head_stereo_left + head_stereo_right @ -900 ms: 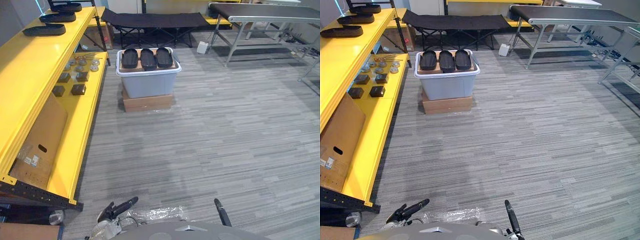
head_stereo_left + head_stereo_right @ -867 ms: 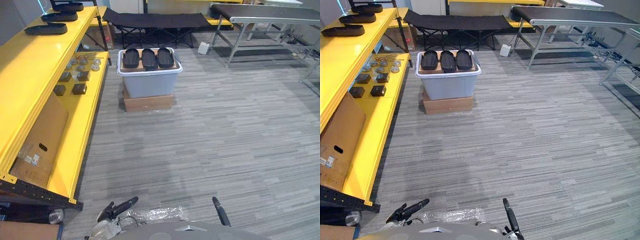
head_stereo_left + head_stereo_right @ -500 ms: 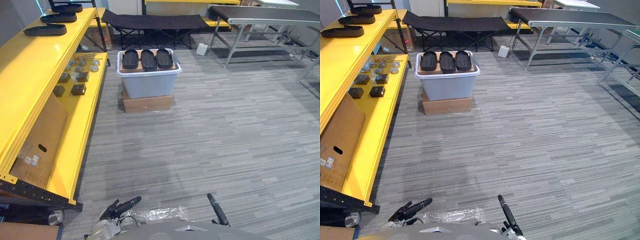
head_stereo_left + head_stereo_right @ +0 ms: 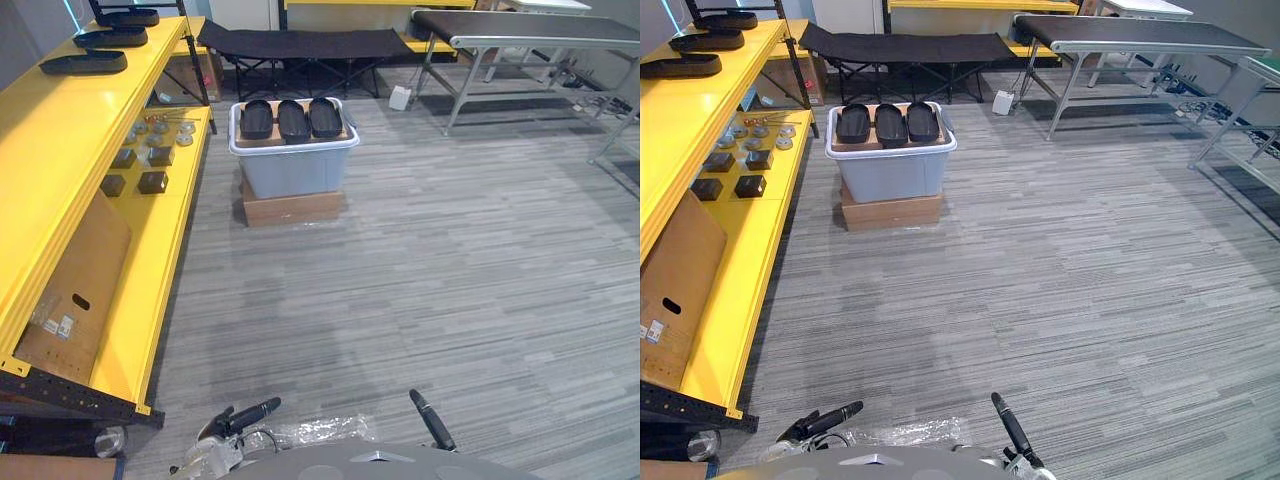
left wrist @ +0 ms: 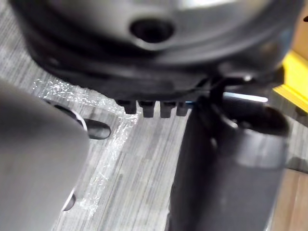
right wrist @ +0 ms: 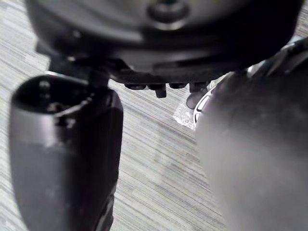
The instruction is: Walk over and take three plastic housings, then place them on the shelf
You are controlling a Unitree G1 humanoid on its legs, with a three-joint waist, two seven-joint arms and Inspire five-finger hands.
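1. Compared with a moment ago, the whole scene is nudged a little in both eye views. That is put down to the camera moving, not the things. The grey bin (image 4: 293, 165) is seen at pretty much the same size, so hardly any ground is judged to be gained.
2. The right hand (image 4: 430, 420) is seen slightly further in from the lower edge than before. The left hand (image 4: 240, 415) is seen about where it was.
3. The three plastic housings (image 4: 293, 118) are laid side by side on a cardboard sheet (image 4: 245, 138) across the bin's top. The bin is stacked on a cardboard box (image 4: 293, 208) on the floor (image 4: 450, 260), near the front edge of the yellow shelf (image 4: 60, 130) and well apart from both hands. Three similar dark shells (image 4: 84, 62) are already parked at the far end of the shelf's top level.
4. So the task is reckoned to be at the walking stage, with nothing picked up yet.
5. Both hands are hung low with fingers loosely straight, and nothing is held in either.
6. View differences:
   - In the wrist views, bare floor is seen past each thumb, which backs up the empty hands.
   - Crinkly plastic film (image 5: 103, 159) is shown up close in the left wrist view.
   - More of the shelf's top level is taken in by the left eye view.
   - More floor to the right of the bin is taken in by the right eye view.
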